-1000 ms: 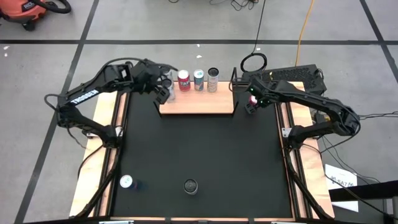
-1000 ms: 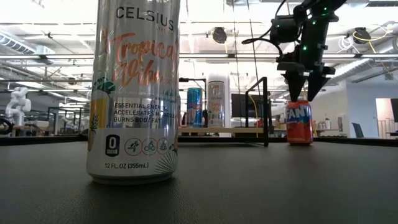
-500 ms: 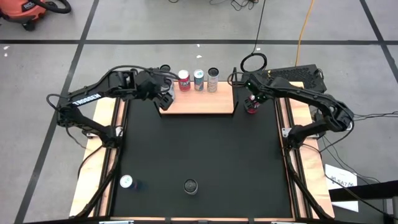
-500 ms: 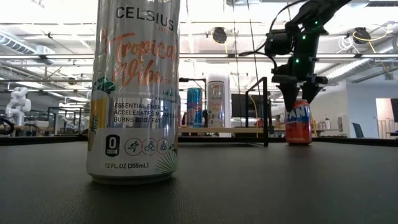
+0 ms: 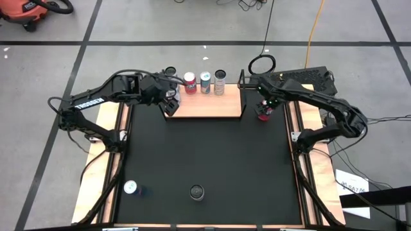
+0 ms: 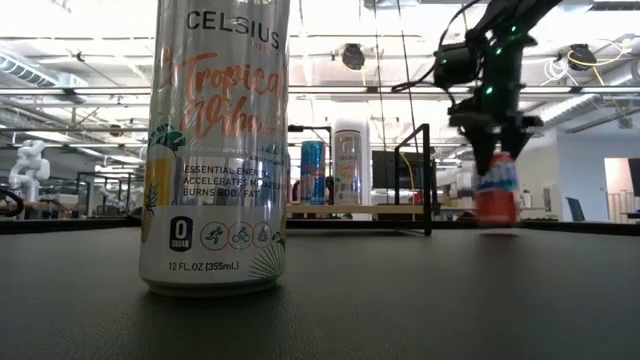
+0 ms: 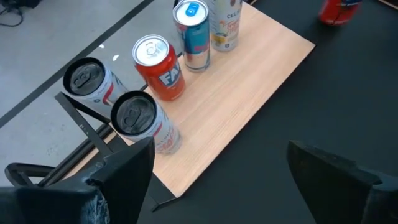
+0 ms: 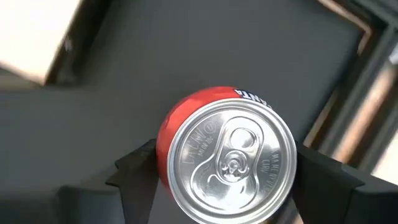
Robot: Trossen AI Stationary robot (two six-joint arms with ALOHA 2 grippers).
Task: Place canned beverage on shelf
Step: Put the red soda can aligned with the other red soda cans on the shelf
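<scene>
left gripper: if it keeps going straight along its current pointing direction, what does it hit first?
Most likely the shelf board itself. The left gripper hangs open at the board's near corner, aimed across bare wood; the cans stand off to one side of that line. Depth is unclear, so it could instead skim over the board.

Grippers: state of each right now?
Left gripper: open, empty, beside the shelf.
Right gripper: fingers around the orange Fanta can; grip cannot be told.

The shelf [image 5: 205, 106] is light brown wood, and the mat [image 5: 205, 154] is black. The can [image 8: 225, 153] by the right gripper [image 8: 217, 180] is red-orange with a silver top. A blue can [image 7: 191, 34] stands beside a red one [image 7: 160, 68].
</scene>
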